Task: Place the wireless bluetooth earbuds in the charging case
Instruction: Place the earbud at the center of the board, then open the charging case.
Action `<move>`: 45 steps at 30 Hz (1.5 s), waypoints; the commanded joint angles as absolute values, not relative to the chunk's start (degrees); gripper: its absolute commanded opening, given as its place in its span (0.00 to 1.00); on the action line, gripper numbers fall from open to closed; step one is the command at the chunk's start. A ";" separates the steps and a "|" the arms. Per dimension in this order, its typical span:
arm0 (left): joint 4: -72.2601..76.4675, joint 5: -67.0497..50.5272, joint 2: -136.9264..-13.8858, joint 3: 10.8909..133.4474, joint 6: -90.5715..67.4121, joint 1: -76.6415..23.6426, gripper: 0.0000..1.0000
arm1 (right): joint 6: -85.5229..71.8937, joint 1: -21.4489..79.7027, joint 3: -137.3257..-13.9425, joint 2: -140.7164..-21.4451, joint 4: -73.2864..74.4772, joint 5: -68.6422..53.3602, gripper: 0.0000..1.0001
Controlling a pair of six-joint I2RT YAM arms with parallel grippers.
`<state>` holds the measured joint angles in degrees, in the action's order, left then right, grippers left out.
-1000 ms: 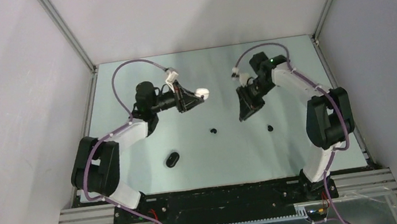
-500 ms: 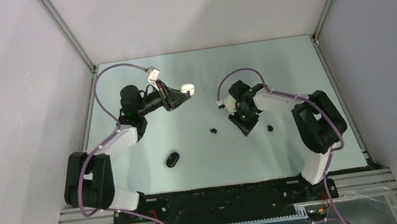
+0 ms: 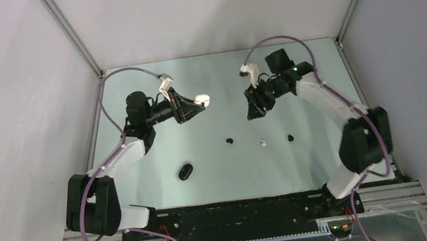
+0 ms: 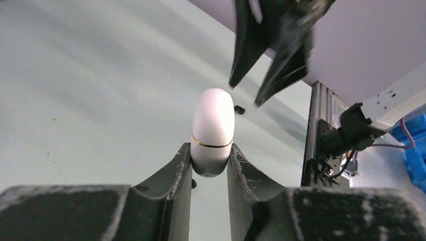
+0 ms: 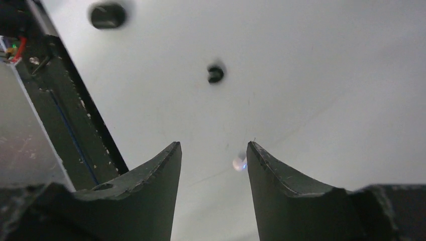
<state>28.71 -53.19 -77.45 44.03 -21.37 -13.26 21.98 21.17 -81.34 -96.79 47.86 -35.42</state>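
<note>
Left gripper (image 4: pixel 210 153): clamped on the lower end of the white case (image 4: pixel 213 120), which is held off the table (image 3: pixel 219 179) with its rounded end toward the other arm. The gold seam reads as lid closed. Judged a presenting hold, so the second arm can work at the case in the air. Right gripper (image 5: pixel 213 146): jaws apart, nothing between them, raised near the case with tips pointing down. White bud (image 5: pixel 239 162): loose on the table beneath those tips, untouched, so no bud is in hand for insertion. One black bud (image 3: pixel 230 139) lies left of it and another (image 3: pixel 290 138) right, each apart. Black case (image 3: pixel 185 172): alone nearer the bases. No second white bud is visible. Next need, as I judge it: lid open, white bud picked.
</note>
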 commanded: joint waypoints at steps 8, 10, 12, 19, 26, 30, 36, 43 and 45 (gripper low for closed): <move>27.21 -67.48 -74.95 50.40 -5.80 -12.77 0.00 | 22.92 30.64 -88.89 -89.31 27.78 -43.23 0.73; 27.09 -68.60 -74.86 50.68 -4.54 -12.75 0.00 | 19.15 31.22 -90.67 -91.39 25.76 -44.00 0.73; 27.00 -69.73 -74.55 50.85 -3.54 -12.78 0.00 | 16.19 31.79 -91.91 -92.82 23.14 -43.41 0.73; 26.82 -70.40 -73.70 50.44 -1.80 -12.75 0.00 | 15.10 32.80 -98.30 -97.97 23.37 -43.40 0.71; 26.76 -68.36 -73.34 50.06 -2.11 -12.83 0.00 | 14.20 32.10 -100.38 -98.91 25.34 -49.47 0.70; 26.76 -66.87 -73.60 50.20 -2.84 -12.75 0.00 | 24.55 33.11 -100.66 -98.36 33.26 -54.83 0.70; 26.66 -68.03 -74.06 50.82 -2.97 -12.75 0.00 | 20.62 33.59 -100.44 -98.64 30.62 -55.78 0.69; 26.72 -68.52 -73.13 50.48 -2.43 -13.04 0.00 | 7.41 31.41 -101.42 -101.40 21.46 -54.01 0.67; 26.62 -68.61 -72.92 50.38 -2.30 -13.18 0.00 | 4.02 30.61 -101.22 -101.89 18.98 -54.19 0.67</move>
